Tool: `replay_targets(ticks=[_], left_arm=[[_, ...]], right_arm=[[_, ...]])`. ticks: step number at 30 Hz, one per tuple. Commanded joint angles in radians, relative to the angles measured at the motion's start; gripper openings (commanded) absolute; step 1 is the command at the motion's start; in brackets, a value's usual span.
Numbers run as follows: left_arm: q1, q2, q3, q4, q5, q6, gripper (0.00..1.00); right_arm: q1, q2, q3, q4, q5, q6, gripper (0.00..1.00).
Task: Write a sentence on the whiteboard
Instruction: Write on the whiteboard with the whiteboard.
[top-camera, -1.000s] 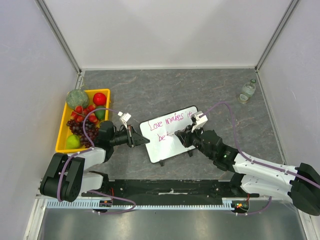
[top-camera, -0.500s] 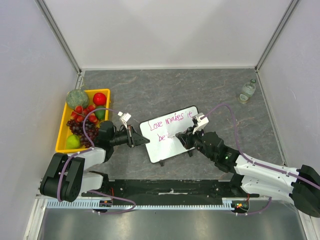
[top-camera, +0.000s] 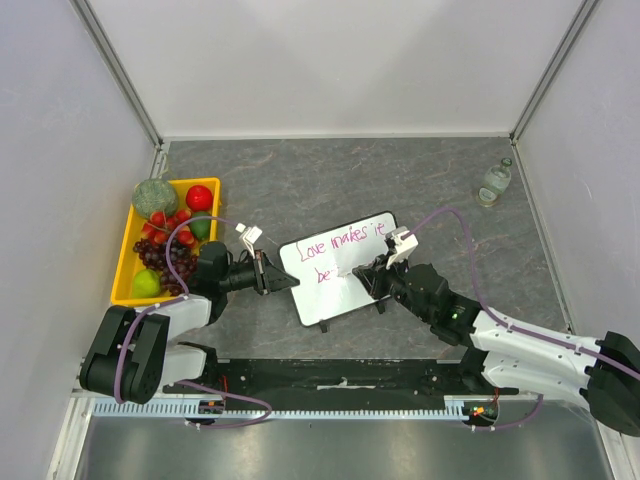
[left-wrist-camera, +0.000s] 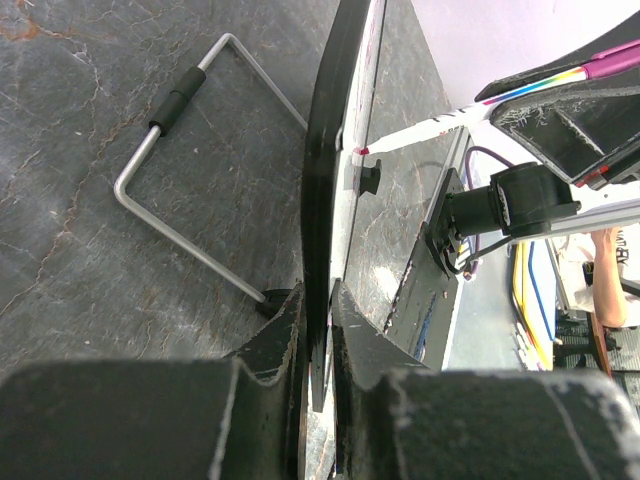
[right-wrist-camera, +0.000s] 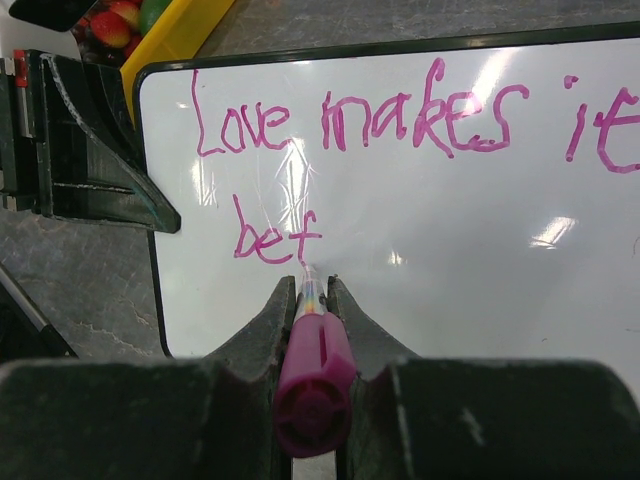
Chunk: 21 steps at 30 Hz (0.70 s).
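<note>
My left gripper (top-camera: 288, 282) is pinched narrow on the left edge of the whiteboard (top-camera: 340, 298), its black fingers (left-wrist-camera: 285, 330) on either side of the thin black frame in the left wrist view. My right gripper (top-camera: 368, 272) is closed on a pink marker (right-wrist-camera: 313, 368), which it holds between the jaws with the tip towards the board face. The whiteboard sits near the middle of the table, slightly towards the near side, between my two arms and turned at an angle. It is white with rounded corners and little black feet, and a bent wire stand (left-wrist-camera: 190, 170) props it from behind. The sentence (right-wrist-camera: 400, 120) is in thin magenta handwriting: "Love makes it" on the top line and, below it on the left, "be" plus one more letter that I read as an f or a t. The marker tip sits just under that last letter. The table (top-camera: 330, 180) is dark grey with a marbled pattern, with plain pale walls on three sides. A yellow tray (top-camera: 124, 262) of fruit lies at the left and a small clear bottle (top-camera: 494, 182) stands far right. The right end of the top line is cut off in the right wrist view. From above I can barely make out the marker, and the left wrist camera sees the board only edge-on.
</note>
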Motion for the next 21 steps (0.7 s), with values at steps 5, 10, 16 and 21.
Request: replay_targets(ticks=[5,10,16,21], left_arm=[[0.0,0.006,0.018,0.02,-0.009,0.025,0.02],[-0.002,0.006,0.018,0.02,-0.009,0.026,0.02],[0.0,0.005,0.018,0.021,-0.009,0.028,0.02],[0.0,0.005,0.018,0.02,-0.007,0.028,0.02]], right_arm=[[-0.006,-0.029,0.059,-0.027,0.036,-0.029,0.0],[-0.016,-0.03,0.115,-0.022,0.004,-0.034,0.0],[-0.048,-0.042,0.132,-0.022,-0.044,-0.026,0.0],[-0.093,-0.075,0.115,-0.038,-0.076,-0.017,0.0]])
